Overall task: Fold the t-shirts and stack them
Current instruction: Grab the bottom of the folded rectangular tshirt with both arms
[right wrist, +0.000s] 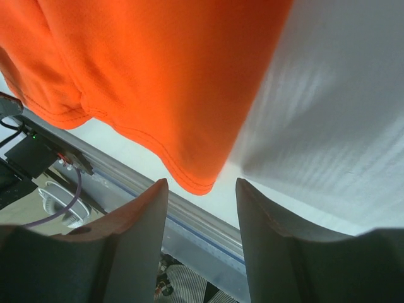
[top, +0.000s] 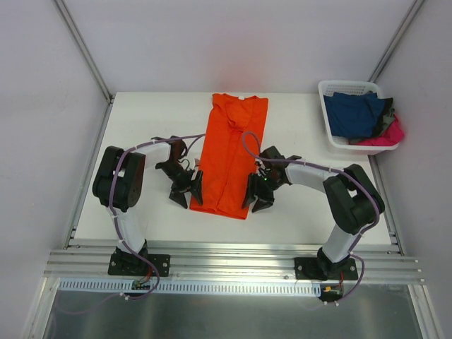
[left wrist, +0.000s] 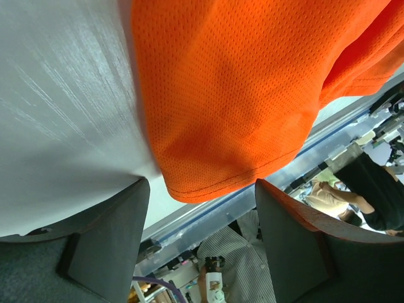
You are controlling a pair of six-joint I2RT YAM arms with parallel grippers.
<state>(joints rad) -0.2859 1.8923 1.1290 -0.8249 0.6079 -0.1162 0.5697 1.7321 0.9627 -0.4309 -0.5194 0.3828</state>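
The orange t-shirt has its near corners just before the left fingers and the right fingers; both pairs stand apart, grasping nothing.

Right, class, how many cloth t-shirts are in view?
4: a bright orange t-shirt flat on the table; a navy blue one, a black one and a hot pink one in the white plastic basket. More may hide beneath.

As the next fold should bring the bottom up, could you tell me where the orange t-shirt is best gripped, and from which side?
Grip the orange t-shirt at its two near hem corners, coming in low from the near edge. It lies flat as a long strip with the collar far, and each corner lines up with the open left gripper and right gripper.
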